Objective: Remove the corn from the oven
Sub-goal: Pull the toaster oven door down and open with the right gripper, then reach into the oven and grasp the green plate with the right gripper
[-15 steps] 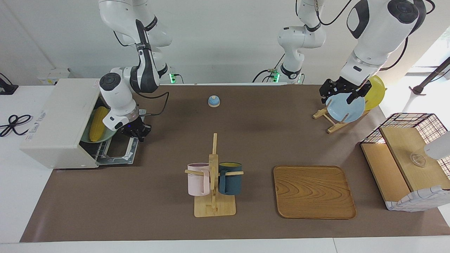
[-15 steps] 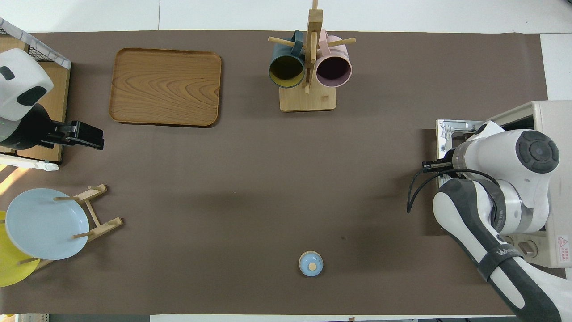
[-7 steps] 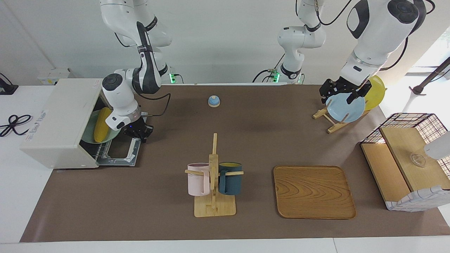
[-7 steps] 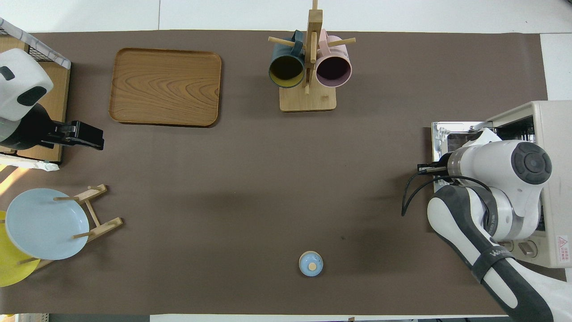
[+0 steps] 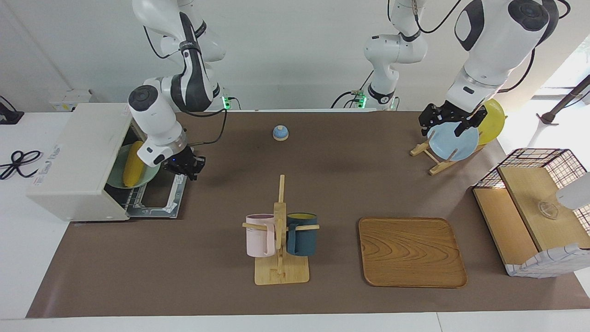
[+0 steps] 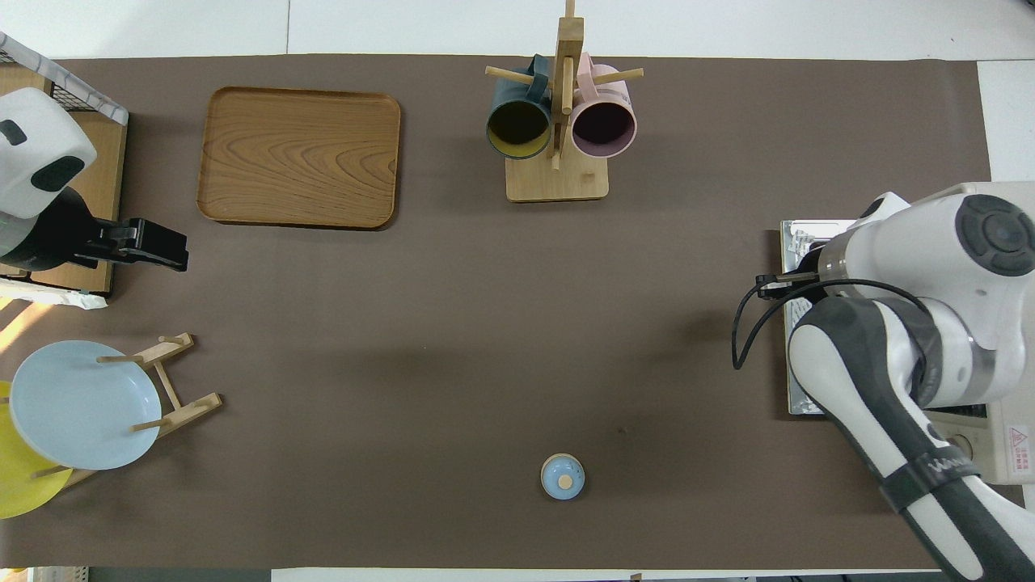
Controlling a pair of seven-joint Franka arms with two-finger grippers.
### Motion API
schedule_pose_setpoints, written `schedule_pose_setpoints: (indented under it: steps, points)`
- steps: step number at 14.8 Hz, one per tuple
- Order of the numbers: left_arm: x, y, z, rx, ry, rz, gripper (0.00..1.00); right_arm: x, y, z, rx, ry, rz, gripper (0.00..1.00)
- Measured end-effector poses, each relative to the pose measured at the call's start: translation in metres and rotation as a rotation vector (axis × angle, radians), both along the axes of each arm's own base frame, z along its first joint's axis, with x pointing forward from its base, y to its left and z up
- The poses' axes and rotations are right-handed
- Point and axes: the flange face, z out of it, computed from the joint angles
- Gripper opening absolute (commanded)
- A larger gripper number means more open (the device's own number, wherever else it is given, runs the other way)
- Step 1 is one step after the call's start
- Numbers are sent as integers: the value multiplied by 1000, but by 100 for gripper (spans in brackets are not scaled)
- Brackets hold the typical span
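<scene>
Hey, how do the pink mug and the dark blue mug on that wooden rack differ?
Colour: the pink mug is pale pink, the dark blue mug a deep teal blue. Inside: in the overhead view the pink mug looks dark purplish within, the dark blue mug yellowish. Place: the pink mug hangs toward the right arm's end of the table, the dark blue mug toward the left arm's. Both hang from pegs of one wooden rack and look alike in size and shape.

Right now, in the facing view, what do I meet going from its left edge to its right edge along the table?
oven → corn → right pincer → mug rack → wooden tray → wire-and-wood basket
</scene>
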Motion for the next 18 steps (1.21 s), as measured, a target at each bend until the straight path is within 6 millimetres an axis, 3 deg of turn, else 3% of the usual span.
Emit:
schedule_pose_setpoints:
  steps: [2, 6, 18]
  points:
    - [0, 0, 0, 0, 0, 0, 100, -5, -30, 11, -13, 6, -42, 36]
    - [0, 0, 0, 0, 0, 0, 100, -18, -69, -5, -26, 44, -42, 37]
    - [0, 0, 0, 0, 0, 0, 100, -30, -86, -12, -85, 92, -5, 37]
